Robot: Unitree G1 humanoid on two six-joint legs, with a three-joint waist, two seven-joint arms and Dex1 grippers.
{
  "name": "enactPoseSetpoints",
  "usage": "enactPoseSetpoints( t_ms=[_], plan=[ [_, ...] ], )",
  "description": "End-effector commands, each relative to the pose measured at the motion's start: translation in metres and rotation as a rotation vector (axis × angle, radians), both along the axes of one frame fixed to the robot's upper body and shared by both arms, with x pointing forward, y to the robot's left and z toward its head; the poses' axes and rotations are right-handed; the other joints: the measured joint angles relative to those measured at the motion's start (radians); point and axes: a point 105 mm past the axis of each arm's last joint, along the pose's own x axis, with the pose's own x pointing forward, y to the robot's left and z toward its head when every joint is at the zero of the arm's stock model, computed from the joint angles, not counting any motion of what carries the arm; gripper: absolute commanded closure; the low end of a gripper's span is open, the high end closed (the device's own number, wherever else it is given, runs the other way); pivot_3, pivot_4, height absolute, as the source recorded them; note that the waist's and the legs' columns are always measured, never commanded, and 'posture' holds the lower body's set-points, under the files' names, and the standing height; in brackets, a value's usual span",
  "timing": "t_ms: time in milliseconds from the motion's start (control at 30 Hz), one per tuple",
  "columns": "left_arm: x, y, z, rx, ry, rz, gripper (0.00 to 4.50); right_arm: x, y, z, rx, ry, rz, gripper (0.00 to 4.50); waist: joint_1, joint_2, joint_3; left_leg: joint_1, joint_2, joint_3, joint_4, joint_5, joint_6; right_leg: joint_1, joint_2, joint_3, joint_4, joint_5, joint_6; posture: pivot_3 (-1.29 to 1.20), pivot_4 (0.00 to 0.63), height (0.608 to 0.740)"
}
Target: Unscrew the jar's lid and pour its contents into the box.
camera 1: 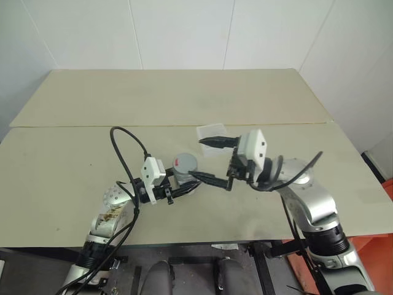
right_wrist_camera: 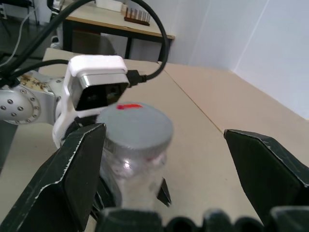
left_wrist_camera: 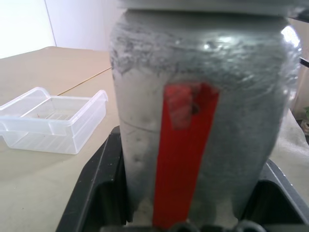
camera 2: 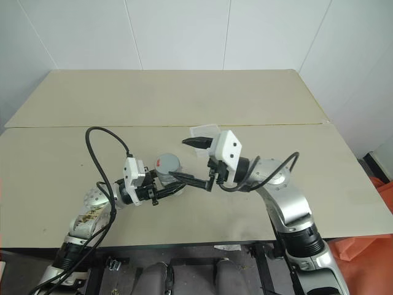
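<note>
Left claw [camera 1: 174, 192] is clamped tight on the jar [camera 1: 183, 178], which we find upright above the counter [camera 1: 73, 166], its red-striped label showing (left wrist view). Right claw [camera 1: 209, 161] stands fully spread and empty beside the jar, one finger above, one level with it. We note the box [camera 1: 212, 131] resting further back on the counter. The grey lid [right_wrist_camera: 137, 124] sits on the jar, red mark up.

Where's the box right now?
In the left eye view the box sits on the table just beyond the right gripper, past the jar.
</note>
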Motion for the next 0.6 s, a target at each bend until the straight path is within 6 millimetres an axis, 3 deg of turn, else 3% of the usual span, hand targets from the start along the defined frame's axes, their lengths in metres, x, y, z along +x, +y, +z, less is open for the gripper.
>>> enactPoseSetpoints(
  t_ms=[33,300,467,600],
  plan=[
    [-0.002,-0.003,0.017,-0.025,-0.081,-0.036,2.26,0.002,-0.008,0.007,0.012,-0.047,-0.040,0.03,-0.002,0.000,0.000,0.000,0.000,0.000,0.000,0.000,0.000,0.000,0.000,0.000,0.000,0.000,0.000,0.00,0.150,0.740],
    [-0.001,-0.003,0.017,-0.022,-0.083,-0.041,2.26,-0.001,-0.014,0.013,0.031,-0.050,-0.033,0.03,-0.001,0.000,0.000,0.000,0.000,0.000,0.000,0.000,0.000,0.000,0.000,0.000,0.000,0.000,0.000,0.00,0.150,0.740],
    [-0.002,-0.003,0.016,-0.019,-0.081,-0.039,2.26,-0.014,-0.020,0.024,0.081,-0.003,0.033,0.03,0.000,0.000,0.000,0.000,0.000,0.000,0.000,0.000,0.000,0.000,0.000,0.000,0.000,0.000,0.000,0.00,0.150,0.740],
    [-0.002,-0.003,0.015,-0.017,-0.081,-0.042,2.26,-0.027,-0.011,0.024,0.051,0.031,0.112,0.03,-0.001,0.000,0.000,0.000,0.000,0.000,0.000,0.000,0.000,0.000,0.000,0.000,0.000,0.000,0.000,0.00,0.150,0.740]
  ],
)
